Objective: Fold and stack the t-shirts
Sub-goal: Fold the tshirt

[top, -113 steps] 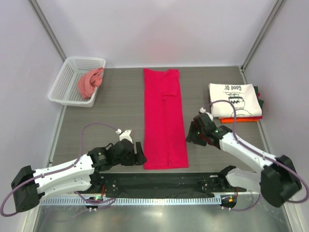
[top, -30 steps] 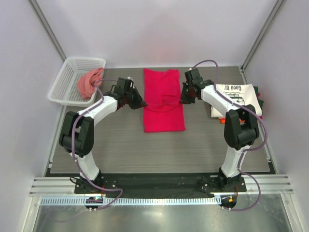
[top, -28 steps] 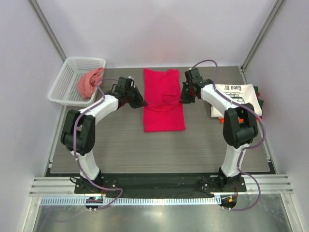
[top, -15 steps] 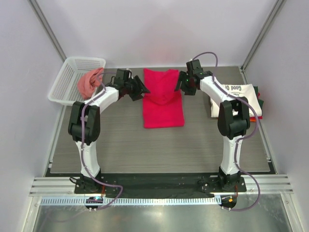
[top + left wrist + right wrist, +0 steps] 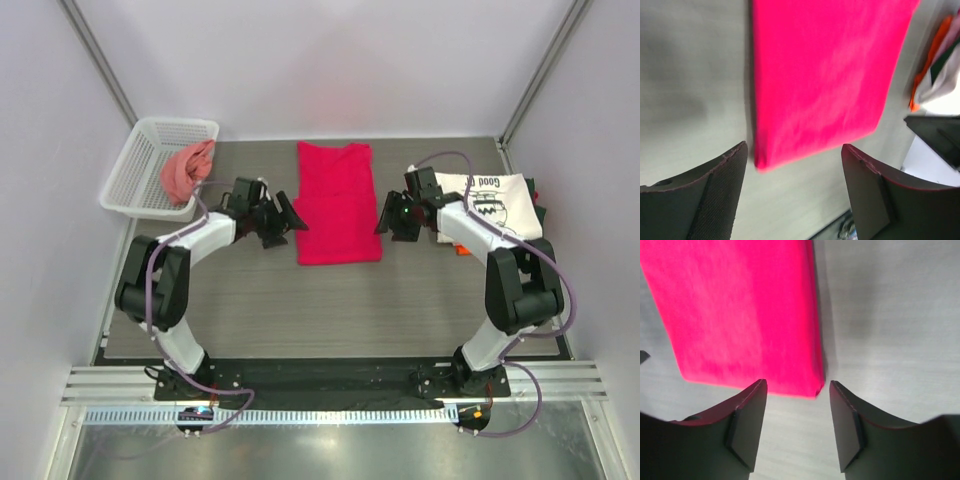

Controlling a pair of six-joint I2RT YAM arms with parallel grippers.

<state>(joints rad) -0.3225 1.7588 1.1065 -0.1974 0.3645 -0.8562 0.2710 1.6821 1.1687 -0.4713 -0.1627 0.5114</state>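
Note:
The crimson-red t-shirt [image 5: 338, 205] lies folded into a narrow rectangle in the middle of the table, its near corner showing in the left wrist view [image 5: 825, 75] and the right wrist view [image 5: 740, 315]. My left gripper [image 5: 290, 220] [image 5: 795, 175] stands open just off the shirt's left edge, nothing between its fingers [image 5: 715, 195]. At the shirt's right edge my right gripper [image 5: 386, 222] [image 5: 797, 410] is open and empty too. The white printed t-shirt [image 5: 490, 200] tops a stack of folded shirts at the right, with orange [image 5: 462, 248] and dark layers under it.
A white mesh basket [image 5: 135, 170] at the back left holds a crumpled pinkish-red cloth [image 5: 187, 170]. The stack's orange edge [image 5: 927, 65] shows in the left wrist view. Booth walls close the table at the back and both sides.
Both grippers carried the shirt's near half back over its far half, then opened and let go. They have since drawn back toward me and stand beside the folded shirt.

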